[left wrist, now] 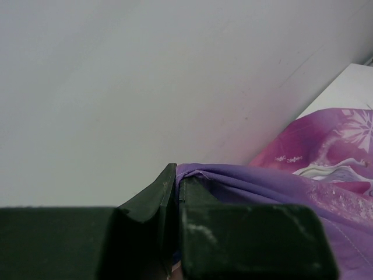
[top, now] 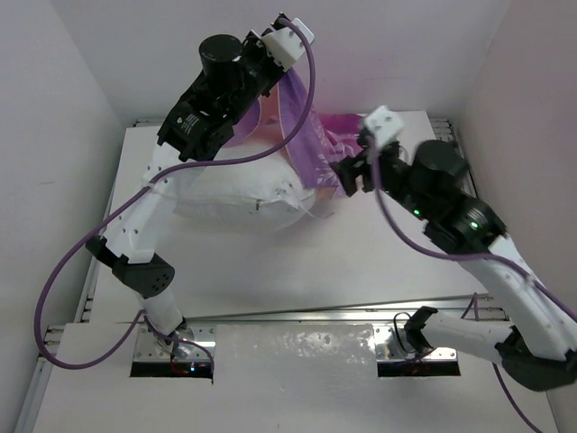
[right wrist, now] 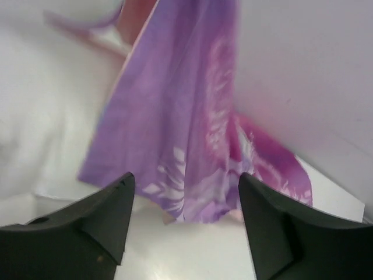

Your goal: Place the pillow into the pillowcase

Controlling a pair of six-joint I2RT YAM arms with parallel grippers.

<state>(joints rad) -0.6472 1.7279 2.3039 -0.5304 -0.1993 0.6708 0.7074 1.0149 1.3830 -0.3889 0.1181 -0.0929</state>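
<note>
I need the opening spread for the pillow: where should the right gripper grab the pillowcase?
Probably the free bottom hem of the pillowcase, approached from the right, away from the pillow. The left gripper pinches its top edge, so it hangs as a thin sheet facing the open right gripper.

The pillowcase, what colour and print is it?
The pillowcase is purple-magenta with white snowflake print; left wrist view shows it best.

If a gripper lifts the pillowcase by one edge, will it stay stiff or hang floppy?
Probably floppy: the pillowcase hangs in limp folds from the shut left gripper. Likely light, since one pinched edge holds it up. If pushed, it would probably bunch rather than slide whole.
</note>
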